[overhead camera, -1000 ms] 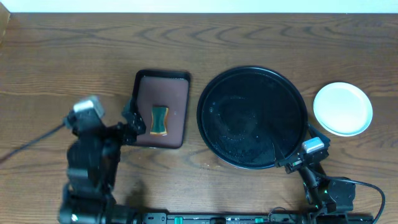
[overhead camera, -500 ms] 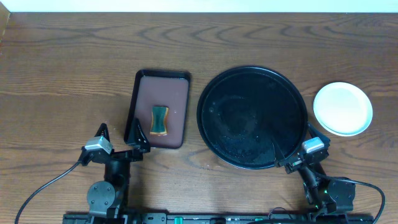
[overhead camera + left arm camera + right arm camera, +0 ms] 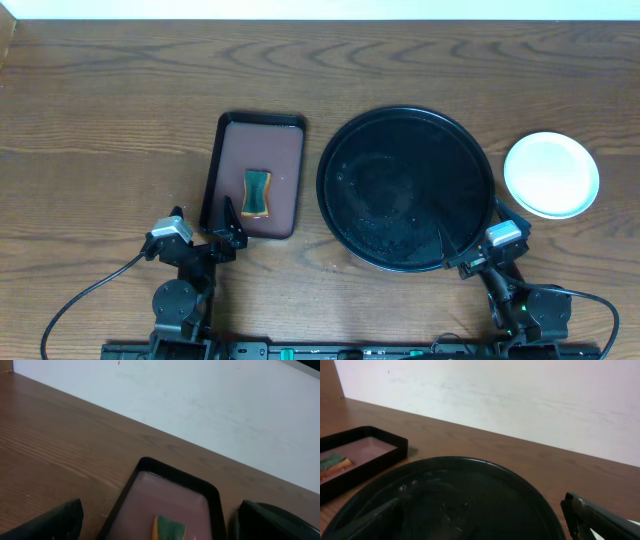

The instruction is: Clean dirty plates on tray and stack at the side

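The round black tray (image 3: 400, 150) lies at the table's centre with no plate on it; it fills the lower right wrist view (image 3: 470, 485). A pale white plate (image 3: 551, 175), clean on top, lies on the table right of the tray; I cannot tell whether others lie under it. My left gripper (image 3: 203, 222) is open and empty at the front left, just before the brown tray's near corner; its fingers frame the left wrist view (image 3: 160, 507). My right gripper (image 3: 474, 230) is open and empty at the black tray's near right rim (image 3: 480, 510).
A rectangular dark brown tray (image 3: 285, 150) lies left of the black tray and holds a green and yellow sponge (image 3: 257, 193), also seen in the left wrist view (image 3: 169, 527). A pale wall runs along the table's far edge (image 3: 200, 400).
My left arm has drawn back from beside the brown tray toward the front edge and lowered. The right arm, plate and trays have not moved.
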